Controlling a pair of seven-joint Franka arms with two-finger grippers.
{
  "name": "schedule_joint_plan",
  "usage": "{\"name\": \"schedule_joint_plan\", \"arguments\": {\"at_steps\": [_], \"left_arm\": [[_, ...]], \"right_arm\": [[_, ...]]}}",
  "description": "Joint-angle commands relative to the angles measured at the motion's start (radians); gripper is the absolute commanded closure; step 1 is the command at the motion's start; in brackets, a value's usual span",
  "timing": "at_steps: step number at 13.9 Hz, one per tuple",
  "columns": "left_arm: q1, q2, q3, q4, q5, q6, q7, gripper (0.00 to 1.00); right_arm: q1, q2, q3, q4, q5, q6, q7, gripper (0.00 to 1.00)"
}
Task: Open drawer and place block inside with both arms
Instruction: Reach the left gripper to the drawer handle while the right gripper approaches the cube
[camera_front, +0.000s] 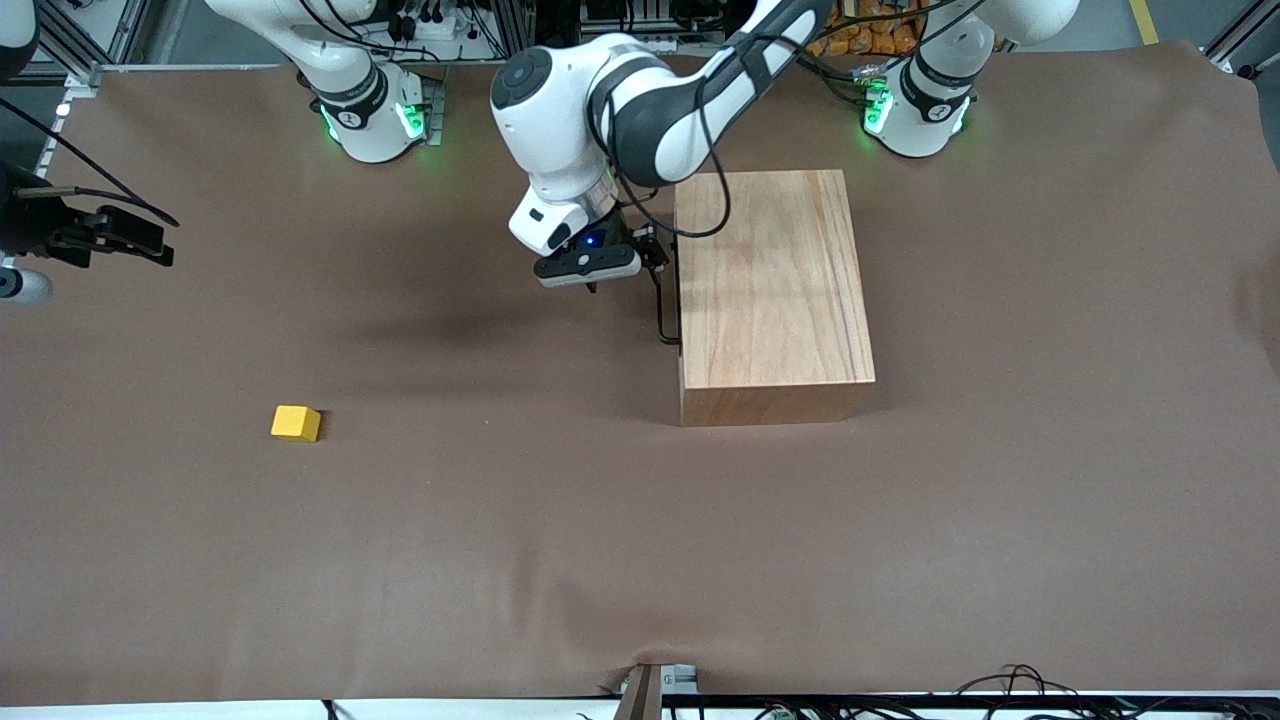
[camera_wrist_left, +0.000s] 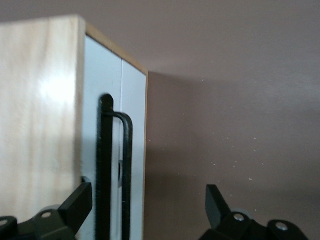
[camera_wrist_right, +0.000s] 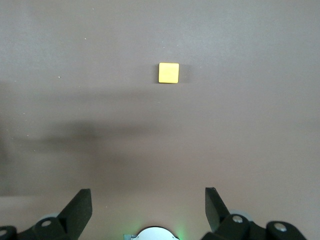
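Nearest you, the block (camera_front: 296, 423) sits alone on the bare tabletop (camera_front: 500, 560) toward the right arm's end, with free room on every side. Your step in hand is opening the drawer (camera_wrist_left: 115, 115), judged shut since its white front lies flush with the box (camera_front: 770, 290). The left gripper (camera_front: 655, 262) is still moving toward the handle (camera_wrist_left: 114, 165), jaws spread wide, the wire loop not yet between them; you next need them to close on it and pull straight out. The right gripper (camera_wrist_right: 147, 200) waits high above the tabletop near its end, jaws released, block in its view
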Motion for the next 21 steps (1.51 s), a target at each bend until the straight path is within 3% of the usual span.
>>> {"name": "schedule_joint_plan", "arguments": {"at_steps": [1,10,16,21], "left_arm": [[-0.029,0.059,0.043,0.054,0.016,0.001,-0.036,0.00],[-0.044,0.094,0.046,0.043,0.019,-0.055,-0.034,0.00],[-0.046,0.119,0.043,0.034,0.017,-0.059,-0.028,0.00],[-0.044,0.131,0.040,0.035,0.014,-0.057,-0.019,0.00]], "right_arm": [[-0.003,-0.003,0.005,-0.001,-0.004,0.006,0.012,0.00],[0.002,0.126,0.007,-0.004,0.010,0.134,0.013,0.00],[0.005,0.287,0.007,-0.021,0.010,0.295,0.013,0.00],[0.000,0.280,0.007,-0.111,0.010,0.376,0.013,0.00]]}}
